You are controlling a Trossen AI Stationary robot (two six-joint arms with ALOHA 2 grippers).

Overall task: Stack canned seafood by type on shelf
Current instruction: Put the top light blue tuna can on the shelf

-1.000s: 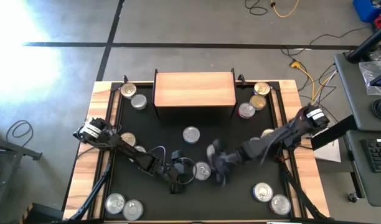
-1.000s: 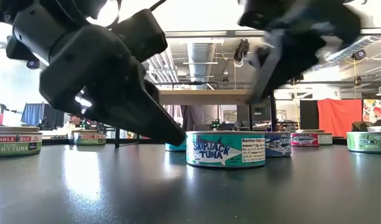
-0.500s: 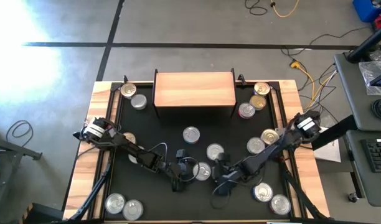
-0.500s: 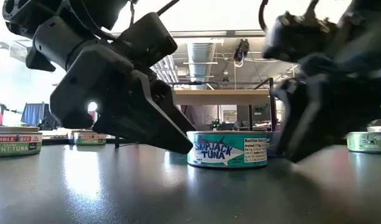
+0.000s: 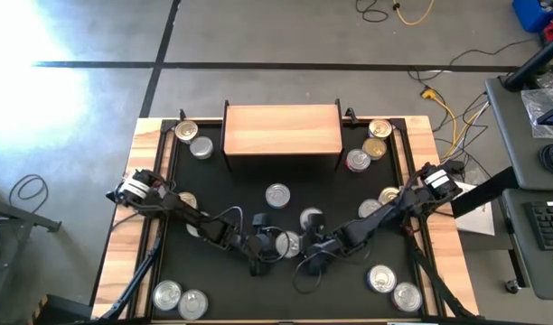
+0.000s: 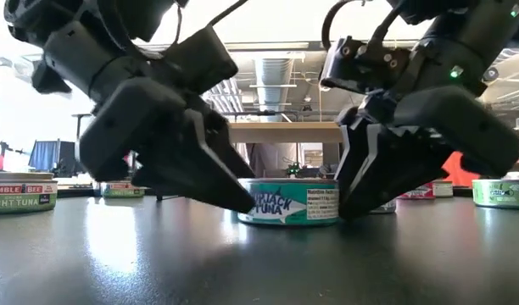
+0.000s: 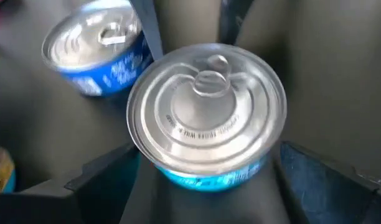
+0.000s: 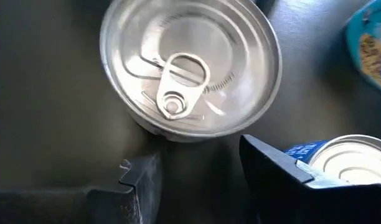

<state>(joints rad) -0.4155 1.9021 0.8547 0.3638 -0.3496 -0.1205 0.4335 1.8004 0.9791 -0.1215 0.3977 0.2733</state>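
A teal Skipjack tuna can (image 5: 290, 244) with a silver lid (image 7: 206, 118) stands flat on the black table top, near the middle and toward the near edge. My left gripper (image 5: 275, 246) is open, with one finger on either side of the can (image 6: 289, 203). My right gripper (image 5: 311, 251) is open by a narrow gap (image 8: 197, 174) and stands low at the can's right side. The wooden shelf (image 5: 282, 131) stands at the far edge with nothing on its top. My left gripper comes slanting down from the table's left, with the can's side wall (image 7: 197, 177) between its open fingers (image 7: 103, 180); I cannot tell whether they touch it. My right gripper comes slanting down from the table's right. Its fingertips (image 6: 357, 191) stand against the can's right side wall (image 6: 334, 203). The can rests flat on the table.
A blue can (image 5: 311, 218) stands just beyond the grippers, close to my right gripper's finger (image 8: 284, 165). Another can (image 5: 277, 195) lies farther back. More cans sit at the far left (image 5: 186, 133), far right (image 5: 379, 131), right (image 5: 389, 196), near left (image 5: 168, 293) and near right (image 5: 381, 278).
My right gripper has come down to table height and moved in against the teal can's right side. The can has slid a little toward my left gripper. My left gripper has rolled slightly in place.
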